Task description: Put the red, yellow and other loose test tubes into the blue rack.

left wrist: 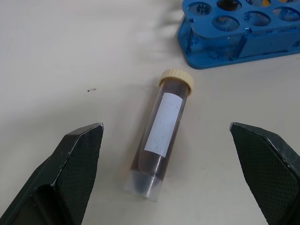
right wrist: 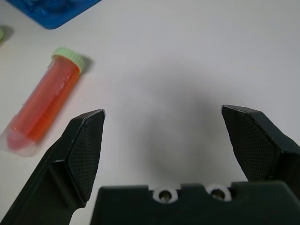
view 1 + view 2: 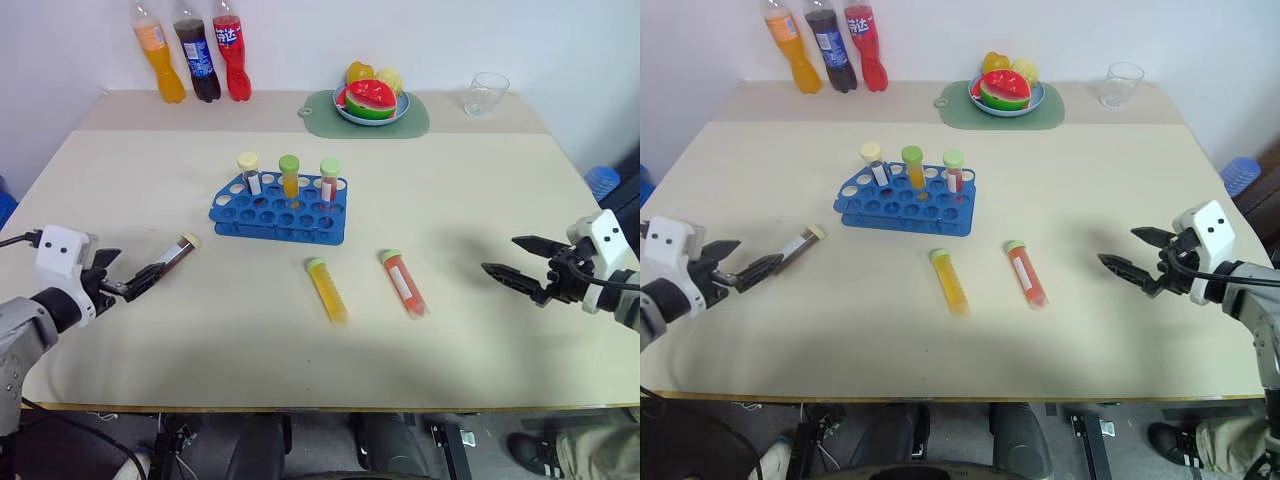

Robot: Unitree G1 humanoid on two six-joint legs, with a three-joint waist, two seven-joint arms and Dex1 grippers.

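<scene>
Three loose clear plastic test tubes lie flat on the beige tabletop, all w/ screw caps toward the far edge and tips toward the near edge. The brown-filled tube w/ cream cap [image 1: 161, 136] sits toward the left edge, long axis slanted, cap angled toward the blue plastic rack [image 3: 280, 210]; it carries a white label strip, no text readable. It lies just ahead of the left gripper [image 3: 140, 282], between the lines of its two black fingers, not touching either. Jaws spread wide, nothing held.

The yellow-filled tube w/ green cap [image 3: 327, 290] lies near the middle, in front of the rack, axis running roughly far-to-near, tip tilted slightly right. The red-orange tube w/ green cap [image 3: 403, 283] lies just right of it, nearly parallel, white label strip on top, unreadable.

The rack stands upright near the table centre w/ three tubes in its back row: cream cap [image 3: 248, 172], green cap w/ orange fill [image 3: 289, 175], pale green cap w/ red fill [image 3: 329, 179].

Right gripper [image 3: 515, 265] hovers by the right edge, well apart from the red-orange tube, jaws wide apart, empty.

Far edge: three soda bottles [image 3: 193, 50], orange, dark and red, labels not legible.
</scene>
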